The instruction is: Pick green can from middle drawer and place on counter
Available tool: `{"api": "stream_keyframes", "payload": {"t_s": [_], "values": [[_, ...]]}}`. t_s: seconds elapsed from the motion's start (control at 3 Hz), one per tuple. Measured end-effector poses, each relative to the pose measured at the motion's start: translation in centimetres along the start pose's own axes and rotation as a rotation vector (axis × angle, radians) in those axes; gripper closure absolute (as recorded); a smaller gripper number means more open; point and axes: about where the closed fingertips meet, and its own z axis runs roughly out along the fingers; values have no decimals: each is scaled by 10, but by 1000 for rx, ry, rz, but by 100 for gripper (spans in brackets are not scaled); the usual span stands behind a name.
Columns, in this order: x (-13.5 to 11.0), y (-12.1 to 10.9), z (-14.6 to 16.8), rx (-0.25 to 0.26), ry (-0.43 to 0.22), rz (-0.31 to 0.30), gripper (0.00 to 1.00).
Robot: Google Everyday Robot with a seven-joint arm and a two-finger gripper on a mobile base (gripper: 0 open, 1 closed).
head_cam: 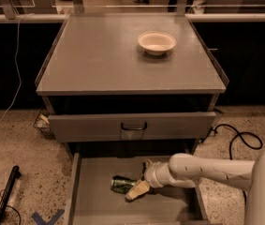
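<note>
The green can (121, 184) lies on its side on the floor of the open middle drawer (94, 205), left of centre. My gripper (138, 187) reaches in from the right on a white arm and sits right at the can's right end, one pale finger (137, 191) in front of it. The can rests on the drawer floor. The counter (104, 60) is the flat grey cabinet top above.
A white bowl (157, 42) stands on the counter at the back right. A grey drawer front with a dark handle (133, 126) juts out above the open drawer. A black cable (237, 137) lies on the floor at right, a dark tool (5, 193) at left.
</note>
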Motion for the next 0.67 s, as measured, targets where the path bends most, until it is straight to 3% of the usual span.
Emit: {"api": "stream_keyframes", "payload": {"t_s": [0.67], "values": [[24, 17, 16, -2, 20, 49, 0]]}}
